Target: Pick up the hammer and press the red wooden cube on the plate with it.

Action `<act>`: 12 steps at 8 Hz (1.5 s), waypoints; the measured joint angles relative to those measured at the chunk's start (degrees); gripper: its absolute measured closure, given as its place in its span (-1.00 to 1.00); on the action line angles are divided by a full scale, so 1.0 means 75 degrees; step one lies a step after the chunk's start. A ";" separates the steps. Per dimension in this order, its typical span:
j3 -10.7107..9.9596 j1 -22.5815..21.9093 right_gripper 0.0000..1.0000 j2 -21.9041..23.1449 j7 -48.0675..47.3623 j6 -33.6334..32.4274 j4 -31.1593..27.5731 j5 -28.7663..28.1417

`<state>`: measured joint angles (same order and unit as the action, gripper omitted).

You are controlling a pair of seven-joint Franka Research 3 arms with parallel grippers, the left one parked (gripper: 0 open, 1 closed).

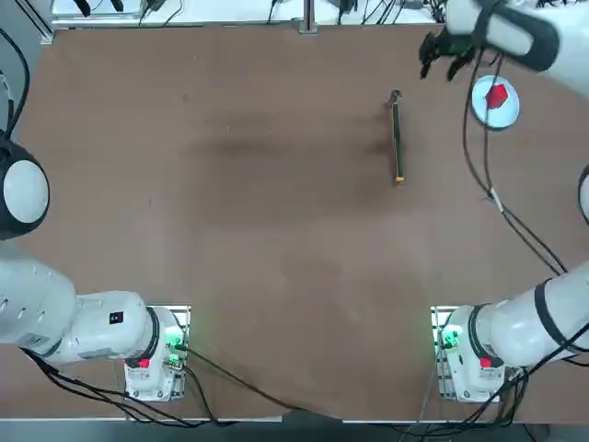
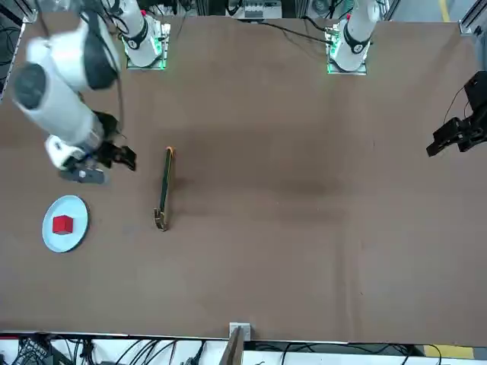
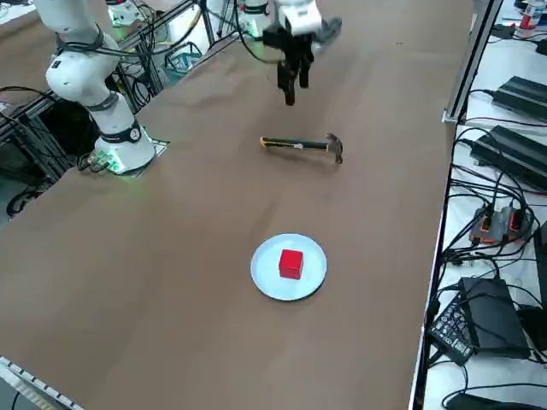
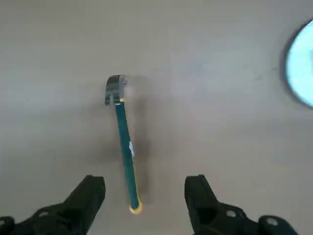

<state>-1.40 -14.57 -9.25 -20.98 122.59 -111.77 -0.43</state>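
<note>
The hammer (image 1: 397,138) lies flat on the brown table, its dark head (image 1: 395,96) toward the far edge and its orange tip toward the robot. Right of it stands the plate (image 1: 480,110) with the red wooden cube (image 1: 497,95) on it. My right gripper (image 1: 442,60) hovers open above the table, between the hammer and the plate, holding nothing. In the right wrist view the hammer (image 4: 124,147) lies below, its orange end between my two fingers (image 4: 90,193), and the plate (image 4: 301,68) shows at the edge. The side view shows the gripper (image 3: 293,90) raised beyond the hammer (image 3: 299,145), with the cube (image 3: 291,263) nearer.
The right arm's black cable (image 1: 479,166) hangs over the table beside the plate. A metal post (image 1: 308,26) stands at the far edge. Black boxes and cables (image 3: 504,316) lie on a shelf past the table's far edge.
</note>
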 joint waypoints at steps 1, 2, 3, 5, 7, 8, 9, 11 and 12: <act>0.0003 -0.0171 -1.00 -0.0217 -0.0413 0.0956 -0.0471 0.0001; 0.0004 -0.0300 -1.00 -0.0447 -0.0633 0.1844 -0.0868 0.0001; 0.0004 -0.0361 -1.00 -0.0696 -0.0745 0.2656 -0.1178 0.0001; -0.0006 -0.0369 -1.00 -0.1249 -0.0795 0.4032 -0.1577 0.0001; -0.0017 -0.0369 -0.99 -0.1793 -0.0829 0.4997 -0.1635 0.0000; -0.0019 -0.0369 -0.98 -0.1996 -0.0843 0.5329 -0.1623 0.0000; -0.0020 -0.0369 -0.94 -0.2126 -0.0856 0.5519 -0.1602 0.0000; -0.0020 -0.0370 -0.81 -0.2215 -0.0927 0.5595 -0.1518 0.0000; -0.0019 -0.0379 -0.74 -0.2228 -0.0945 0.5596 -0.1500 0.0000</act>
<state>-1.55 -17.41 -25.96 -28.07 164.56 -123.02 -0.42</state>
